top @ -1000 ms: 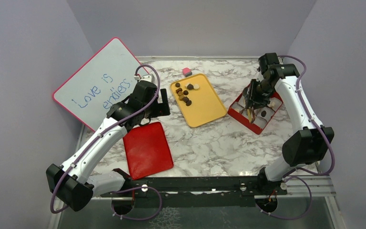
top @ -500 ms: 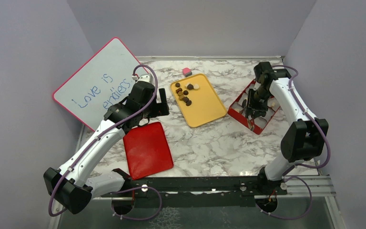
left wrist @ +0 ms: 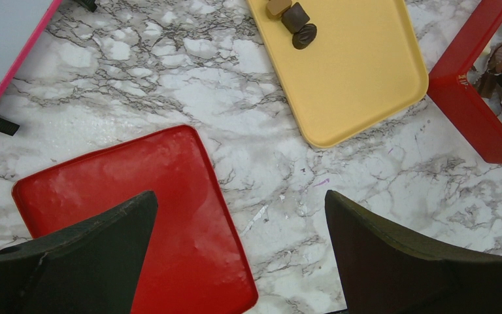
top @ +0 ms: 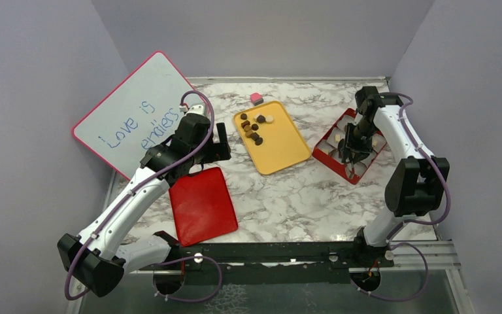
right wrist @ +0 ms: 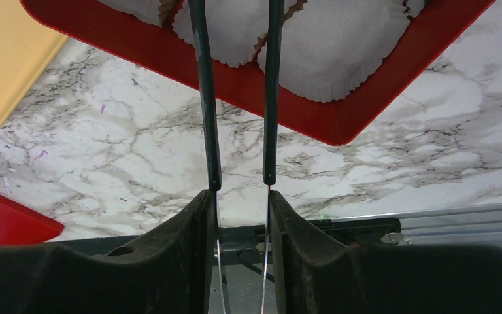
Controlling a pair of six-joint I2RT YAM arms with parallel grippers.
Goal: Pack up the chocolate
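Note:
Several chocolate pieces (top: pixel 253 127), dark brown, light brown and cream, lie at the far end of the yellow tray (top: pixel 281 149); three of them show in the left wrist view (left wrist: pixel 294 19). The red box (top: pixel 330 156) with white paper cups (right wrist: pixel 327 52) stands at the right. My right gripper (top: pixel 353 145) is over the box, shut on thin dark tongs (right wrist: pixel 206 98) that reach into the box; their tips are out of view. My left gripper (left wrist: pixel 240 199) is open and empty above the edge of the red lid (left wrist: pixel 137 196).
A whiteboard (top: pixel 137 111) with a pink frame leans at the back left. A small pink cube (top: pixel 256 98) sits behind the yellow tray. The red lid (top: pixel 201 204) lies flat at the front left. Grey walls close in three sides.

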